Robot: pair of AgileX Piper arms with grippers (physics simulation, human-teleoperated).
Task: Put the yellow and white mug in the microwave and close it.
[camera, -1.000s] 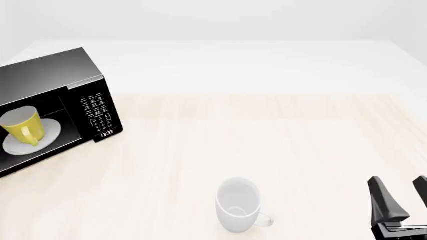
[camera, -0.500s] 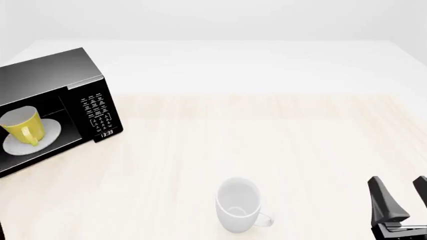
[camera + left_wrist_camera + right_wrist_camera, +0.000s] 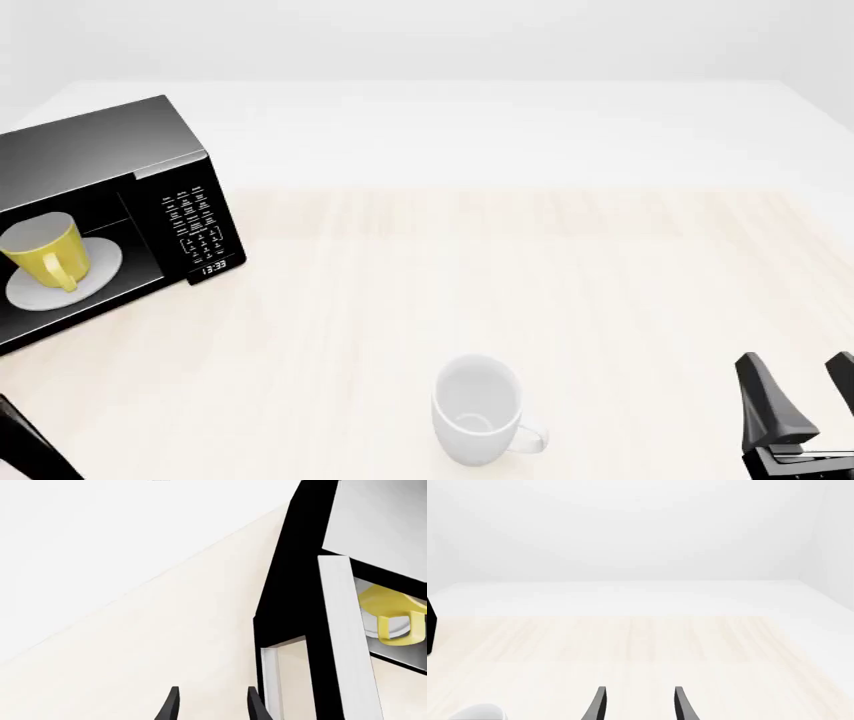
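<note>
The black microwave point(image 3: 107, 150) stands at the table's far left with its front open. The yellow and white mug point(image 3: 47, 252) stands upright inside on the white turntable plate point(image 3: 96, 268), handle towards me. In the left wrist view the microwave point(image 3: 287, 580) is seen from its side, with the open door point(image 3: 343, 640) swung out and the mug point(image 3: 390, 615) behind it. My left gripper point(image 3: 213, 707) is open and empty, beside the door's outer face. My right gripper point(image 3: 805, 395) is open and empty at the front right; it also shows in the right wrist view point(image 3: 639, 705).
A larger all-white mug point(image 3: 477, 408) stands upright at the front middle, left of my right gripper; a sliver of it point(image 3: 480, 712) shows in the right wrist view. A dark slanted bar point(image 3: 34, 440) enters the front left corner; I cannot tell whether it is door or arm.
The dark bar has come into the front view's lower left corner and grown up and to the right. The mugs, the microwave body and the right gripper have not moved.
</note>
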